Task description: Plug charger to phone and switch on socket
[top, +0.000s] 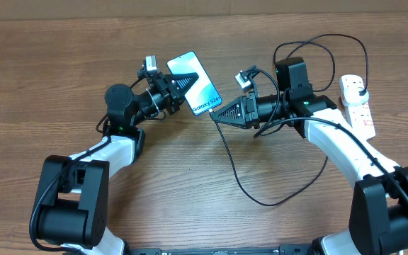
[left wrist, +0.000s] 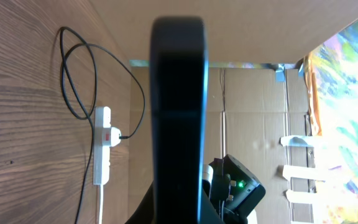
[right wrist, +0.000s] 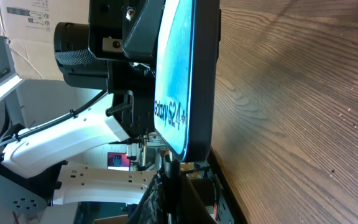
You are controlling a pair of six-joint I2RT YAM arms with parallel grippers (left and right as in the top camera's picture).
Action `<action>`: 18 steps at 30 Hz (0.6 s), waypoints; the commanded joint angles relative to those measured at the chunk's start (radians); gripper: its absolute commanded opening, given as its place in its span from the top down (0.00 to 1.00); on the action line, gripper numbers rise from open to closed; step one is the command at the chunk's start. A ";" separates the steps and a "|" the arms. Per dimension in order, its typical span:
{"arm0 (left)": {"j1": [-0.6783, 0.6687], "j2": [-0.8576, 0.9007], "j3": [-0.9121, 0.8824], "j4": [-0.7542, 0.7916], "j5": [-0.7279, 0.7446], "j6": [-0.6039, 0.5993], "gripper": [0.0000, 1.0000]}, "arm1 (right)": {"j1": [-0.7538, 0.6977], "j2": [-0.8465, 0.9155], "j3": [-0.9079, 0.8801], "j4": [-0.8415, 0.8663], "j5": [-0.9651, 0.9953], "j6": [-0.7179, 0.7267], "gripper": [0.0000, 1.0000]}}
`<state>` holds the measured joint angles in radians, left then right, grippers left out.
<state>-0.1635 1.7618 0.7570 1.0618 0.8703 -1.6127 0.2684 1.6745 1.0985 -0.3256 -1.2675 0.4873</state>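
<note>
My left gripper [top: 183,83] is shut on the phone [top: 195,81] and holds it tilted above the table, lit screen up. In the left wrist view the phone [left wrist: 179,106] shows only as a dark edge-on bar. My right gripper [top: 217,115] is shut on the charger's connector [right wrist: 169,167], whose tip meets the phone's lower end [right wrist: 185,74]; how deep it sits is hidden. The black charger cable [top: 234,176] loops across the table to a white plug [left wrist: 116,135] in the white socket [top: 356,103], which lies at the far right.
The cable makes another loop at the back right [top: 331,37] behind the right arm. A thick white cord [left wrist: 102,205] leaves the socket [left wrist: 102,146]. Cardboard boxes [left wrist: 260,93] stand past the table's edge.
</note>
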 commanded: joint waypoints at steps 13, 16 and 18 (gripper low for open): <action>-0.017 -0.015 0.005 0.009 0.155 0.041 0.96 | -0.008 -0.031 -0.004 0.011 0.057 0.004 0.96; -0.017 -0.015 0.005 0.009 0.167 0.042 0.96 | -0.008 -0.031 -0.004 0.011 0.062 0.004 0.96; -0.017 -0.015 0.005 0.009 0.174 0.042 0.96 | -0.008 -0.031 -0.004 0.012 0.063 0.004 0.96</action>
<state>-0.1631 1.7618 0.7570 1.0618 0.8982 -1.5906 0.2691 1.6745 1.0935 -0.3325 -1.2675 0.4900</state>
